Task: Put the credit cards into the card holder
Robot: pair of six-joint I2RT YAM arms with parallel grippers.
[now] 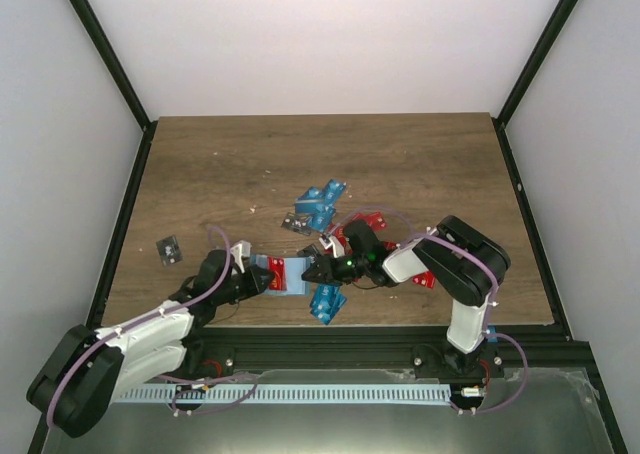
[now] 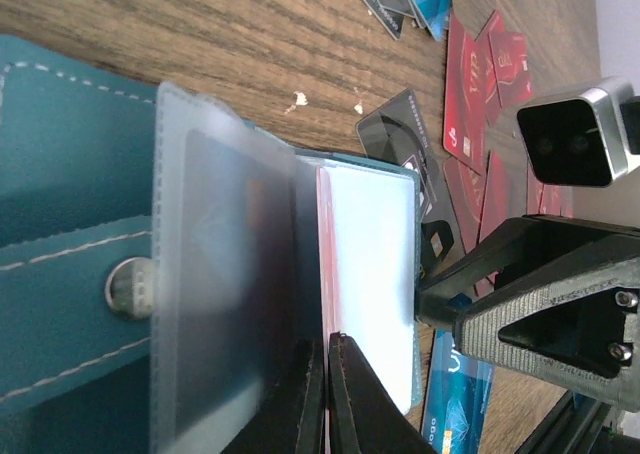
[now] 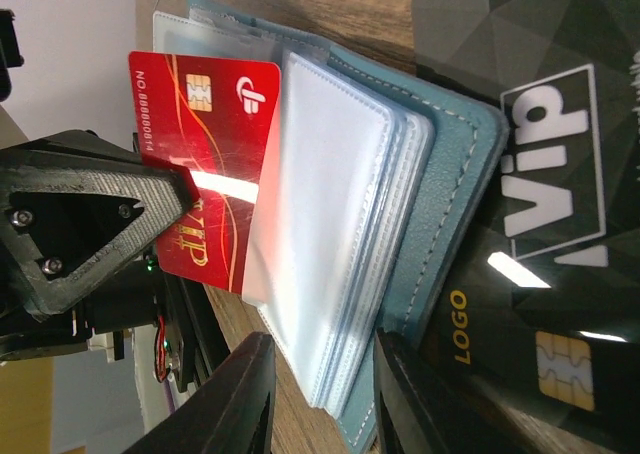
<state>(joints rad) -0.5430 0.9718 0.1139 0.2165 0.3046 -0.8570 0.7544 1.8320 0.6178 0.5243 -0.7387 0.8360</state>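
With the red card (image 3: 200,144) only just entering a clear sleeve (image 3: 320,224) of the open card holder (image 3: 450,174), the left gripper (image 2: 325,394), pinched shut on the card's outer edge, should push straight and flat while the right gripper (image 3: 320,359), half-open astride the holder's sleeves and seemingly gripping nothing, steadies them.

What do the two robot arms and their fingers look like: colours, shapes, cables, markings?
Both are alike: the left arm and right arm alternate rounded black joint housings with white links, and a thin lilac cable loops along each. The fingers are glossy black and tapered, on matt black triangular plates with silver screws. The right wrist carries a silver camera and a small green light.
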